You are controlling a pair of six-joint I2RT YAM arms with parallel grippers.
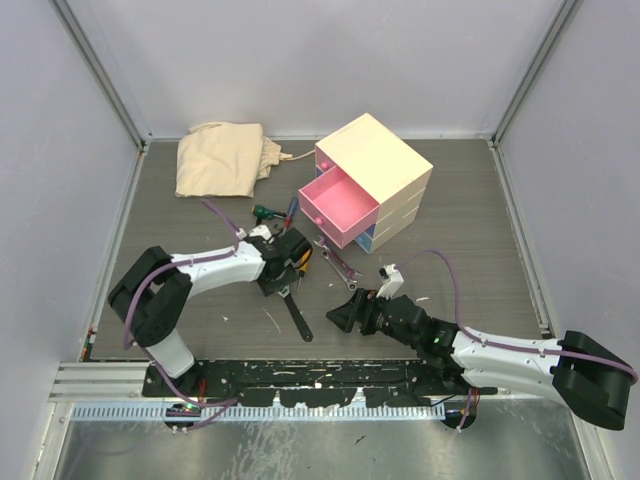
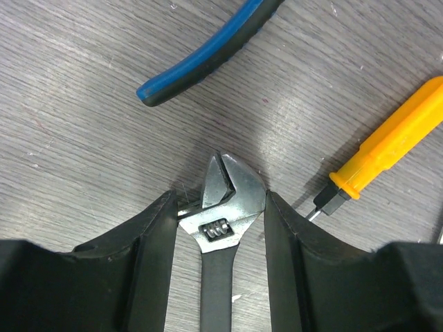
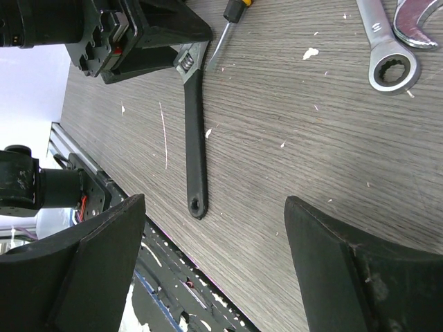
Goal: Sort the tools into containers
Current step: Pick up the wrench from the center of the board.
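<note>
- Progress: sorting has barely begun, in my judgement. The pink drawer [image 1: 352, 226] of the cream chest [image 1: 380, 155] stands pulled out, and I see no tool lying in it.
- The lower drawers look pushed in. Their contents are hidden from me.
- Items on the counter [image 1: 460, 260], in front of the chest: adjustable wrench [image 2: 225, 200], orange-handled screwdriver [image 2: 394, 138], blue-handled pliers [image 2: 208, 59], green-handled screwdriver [image 1: 264, 211] and two silver spanners [image 1: 340, 262]. All of these remain to be placed.
- A beige cloth [image 1: 222, 158] lies at the far left corner, well apart from the chest.
- Left arm: reaches forward and inward, wrist pitched down, with the left tool [image 2: 220, 204] lowered over the wrench head.
- Left tool state: its fingers [image 2: 280, 235] bracket the silver head, one on each side. One finger touches the head, the other is touching or just beside it. I cannot tell whether the grip has set. The wrench lies flat on the counter, black handle pointing back toward the arm bases.
- Right arm: stretched low across the counter from the right, pointing toward the wrench handle.
- Right tool [image 3: 214, 199] state: jaws spread wide, nothing between them, close to the counter, the end of the wrench handle just ahead.
</note>
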